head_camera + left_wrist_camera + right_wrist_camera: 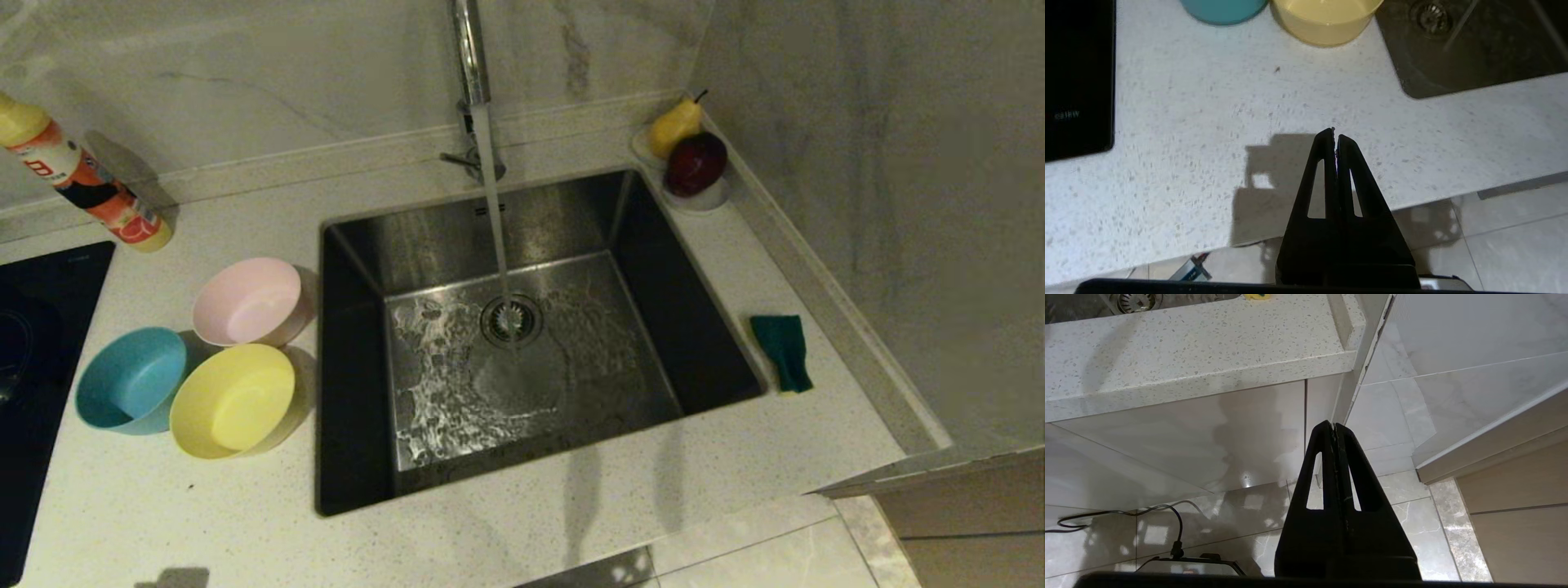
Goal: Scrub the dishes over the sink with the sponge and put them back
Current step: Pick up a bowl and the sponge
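Three bowls stand on the counter left of the sink [694, 343]: a pink bowl [249, 300], a blue bowl [131, 377] and a yellow bowl [233, 398]. The green sponge [782, 351] lies on the counter to the right of the basin. Water runs from the chrome tap [472, 73] onto the drain strainer [511, 320]. Neither arm shows in the head view. My left gripper [1335, 136] is shut and empty above the counter's front edge, short of the yellow bowl [1327, 20] and blue bowl [1224, 10]. Below the counter front, my right gripper [1333, 426] is shut and empty.
A dish-soap bottle [82, 180] stands upright at the back left. A black cooktop [41, 367] borders the counter's left side. A small white dish [698, 200] with a pear [676, 124] and a dark red fruit [695, 163] stands at the back right corner. A wall rises on the right.
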